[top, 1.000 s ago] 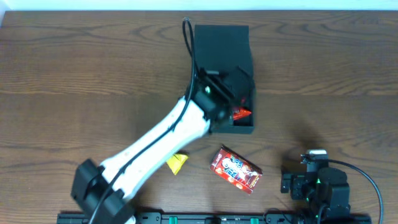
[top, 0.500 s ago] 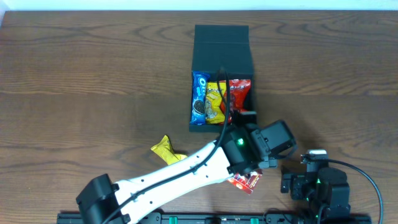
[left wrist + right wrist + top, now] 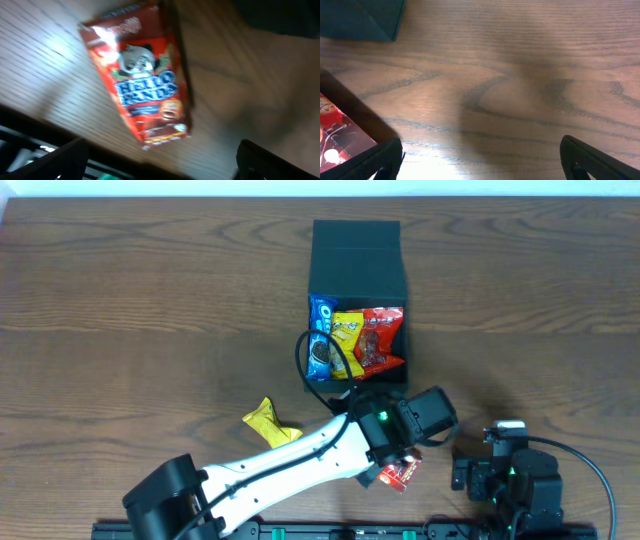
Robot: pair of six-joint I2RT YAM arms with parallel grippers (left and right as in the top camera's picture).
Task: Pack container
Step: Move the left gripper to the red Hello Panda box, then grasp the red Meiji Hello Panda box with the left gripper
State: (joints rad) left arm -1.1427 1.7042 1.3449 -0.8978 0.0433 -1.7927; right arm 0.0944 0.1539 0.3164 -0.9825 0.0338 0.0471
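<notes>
Container (image 3: pixel 355 255), dark and square, stands at the far middle of the table (image 3: pixel 130 310); its open side faces the arms, and its flap lies toward the far edge. Inside, a blue packet (image 3: pixel 321 350), a yellow packet (image 3: pixel 347 345) and a red packet (image 3: pixel 382 345) stand side by side; a black cable (image 3: pixel 303 355) loops in front of the blue one and hides a part of it.

From above, the left arm covers most of the Hello Panda box (image 3: pixel 145 85), and only a red corner of it shows. In the wrist view the box lies flat on the wood, blurred, its small print not readable. The left gripper (image 3: pixel 160 160) hangs over it with the jaws spread wide and nothing between them; only the dark tips of its fingers (image 3: pixel 60 160) enter at the bottom corners.

A yellow wrapper (image 3: pixel 265 420) lies just beside the left arm.

The right gripper (image 3: pixel 485 160) waits near the right front edge, also spread wide and empty; its view shows a cut-off red corner at the left, which I cannot identify with certainty.
</notes>
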